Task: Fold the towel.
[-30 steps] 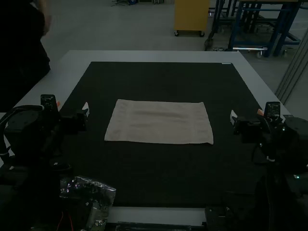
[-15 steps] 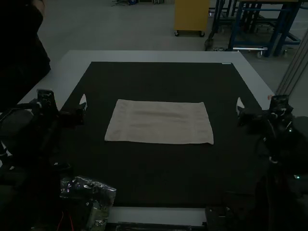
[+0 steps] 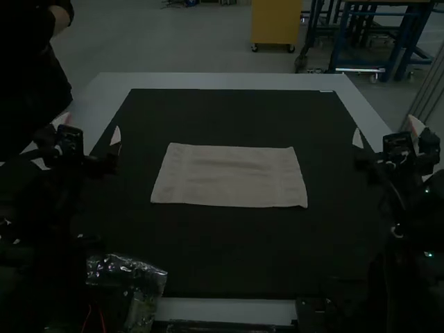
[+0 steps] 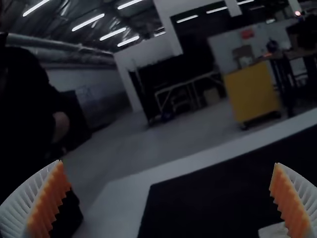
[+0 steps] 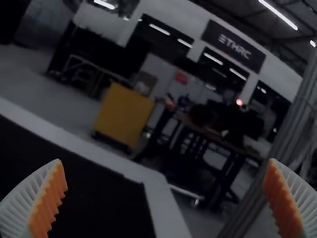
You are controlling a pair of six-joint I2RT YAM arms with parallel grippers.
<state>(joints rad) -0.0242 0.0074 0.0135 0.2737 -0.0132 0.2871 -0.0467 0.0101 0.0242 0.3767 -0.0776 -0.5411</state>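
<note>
Pale borders of the surface (image 3: 222, 80) framed a dark mat (image 3: 229, 257), which reached past the towel (image 3: 229, 177) on all sides and gave me room along every edge. That towel lay spread flat as a wide rectangle near the middle of the mat, its long edges running across and its corners plain to see; how many layers it had, I could not tell. My left hand (image 3: 89, 127) hung by the mat's left edge, its fingers well apart, and my right hand (image 3: 386, 132) hung by the right edge with its own fingers just as widely parted. Both stood to the sides of the towel, with bare mat between. Crinkled clear plastic (image 3: 132, 270) lay by the near left corner, beside my left arm.
</note>
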